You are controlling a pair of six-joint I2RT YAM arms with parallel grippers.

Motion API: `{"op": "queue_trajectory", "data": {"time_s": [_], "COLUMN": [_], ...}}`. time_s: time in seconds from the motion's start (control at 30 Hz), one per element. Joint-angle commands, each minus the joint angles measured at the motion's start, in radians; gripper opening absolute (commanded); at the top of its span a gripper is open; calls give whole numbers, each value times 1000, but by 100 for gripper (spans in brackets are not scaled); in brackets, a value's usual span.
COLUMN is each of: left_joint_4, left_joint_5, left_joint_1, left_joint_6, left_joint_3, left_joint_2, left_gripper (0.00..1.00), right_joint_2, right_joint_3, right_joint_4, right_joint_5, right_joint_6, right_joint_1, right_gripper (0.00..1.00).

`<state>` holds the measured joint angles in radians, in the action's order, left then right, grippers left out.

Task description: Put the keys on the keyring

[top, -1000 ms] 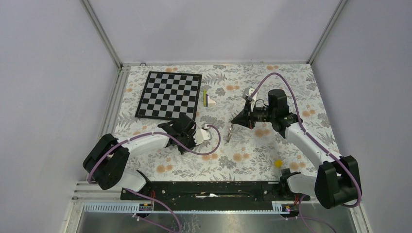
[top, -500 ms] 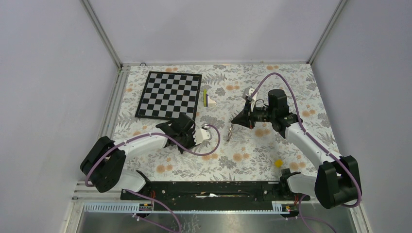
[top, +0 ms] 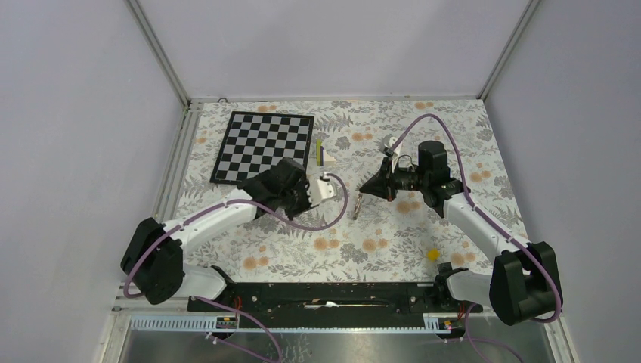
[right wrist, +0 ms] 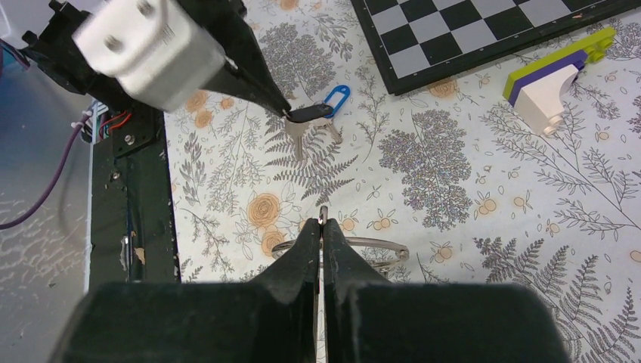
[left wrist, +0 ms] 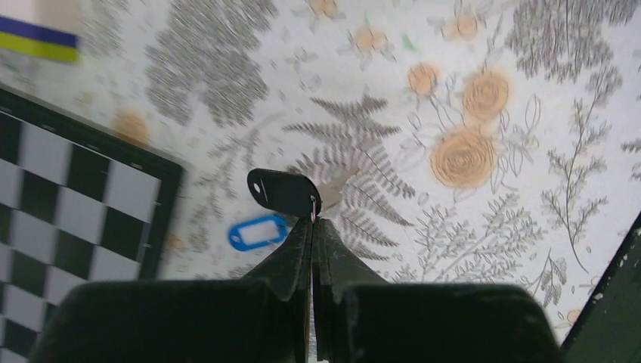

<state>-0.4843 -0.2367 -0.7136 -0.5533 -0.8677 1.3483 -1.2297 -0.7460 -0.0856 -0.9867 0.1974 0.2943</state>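
1. Your left gripper (left wrist: 313, 221) pinches the black-headed key (left wrist: 283, 191) by its end, above the floral cloth (left wrist: 529, 113); it may swivel or drop.
2. Your right gripper (right wrist: 323, 221) clamps the keyring (right wrist: 370, 241); the blue-tagged key (left wrist: 259, 231) lies unthreaded.

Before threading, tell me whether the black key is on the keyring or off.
Off. The black key is pinched in the left gripper, apart from the keyring in the right gripper.

Left hand (top: 329, 192) near right hand (top: 363, 189); keyring (top: 357, 205) at right hand.
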Motion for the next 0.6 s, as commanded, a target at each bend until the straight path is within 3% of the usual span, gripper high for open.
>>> {"op": "queue_trajectory", "data": {"time_s": [0.0, 0.13, 0.3, 0.43, 0.57], "left_joint_4": [-21, -78, -144, -55, 6], "left_joint_5": [4, 39, -38, -132, -125], "left_joint_1": [8, 9, 9, 9, 2], "left_joint_6": [16, 56, -40, -106, -162], "left_joint_3": [-166, -266, -326, -281, -264], "left_joint_2": [31, 95, 111, 55, 23], "left_gripper": [0, 0, 0, 0, 0], "right_joint_2": [-4, -7, 10, 11, -10], "right_joint_3": [-1, 0, -1, 5, 31], "right_joint_4": [-78, -77, -76, -98, -195], "right_joint_5": [-14, -12, -16, -29, -65], "right_joint_6": [-44, -40, -40, -68, -171], "right_joint_1": [-12, -12, -14, -15, -15], "right_gripper": [0, 0, 0, 0, 0]}}
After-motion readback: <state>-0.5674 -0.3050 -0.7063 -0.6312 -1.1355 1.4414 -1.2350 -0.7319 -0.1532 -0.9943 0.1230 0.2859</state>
